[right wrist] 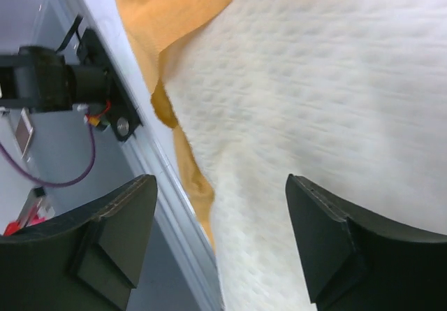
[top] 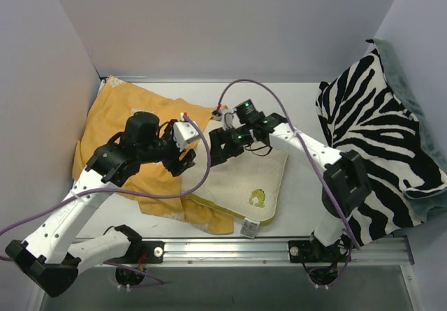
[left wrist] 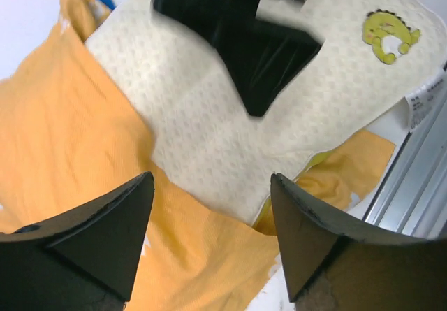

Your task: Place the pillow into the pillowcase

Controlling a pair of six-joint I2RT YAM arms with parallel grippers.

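Note:
The cream-white pillow [top: 244, 182] lies flat at the table's front centre, with a yellow-green mark [top: 257, 199] and a white tag [top: 249, 227]. Its left part rests on the mustard-orange pillowcase [top: 133, 108], which is spread crumpled to the left. My left gripper [top: 184, 161] is open and empty over the pillowcase at the pillow's left edge. My right gripper [top: 216, 150] is open and empty above the pillow's left-middle part. The left wrist view shows the pillow [left wrist: 230, 115], the pillowcase [left wrist: 70, 150] and open jaws [left wrist: 213, 220]. The right wrist view shows the pillow [right wrist: 335, 101], the pillowcase [right wrist: 167, 17] and open jaws [right wrist: 220, 234].
A zebra-striped blanket [top: 377, 136] is heaped at the right. An aluminium rail [top: 279, 248] runs along the near edge. White walls close in the back and both sides. The two grippers are close together, and the right one shows in the left wrist view [left wrist: 251, 45].

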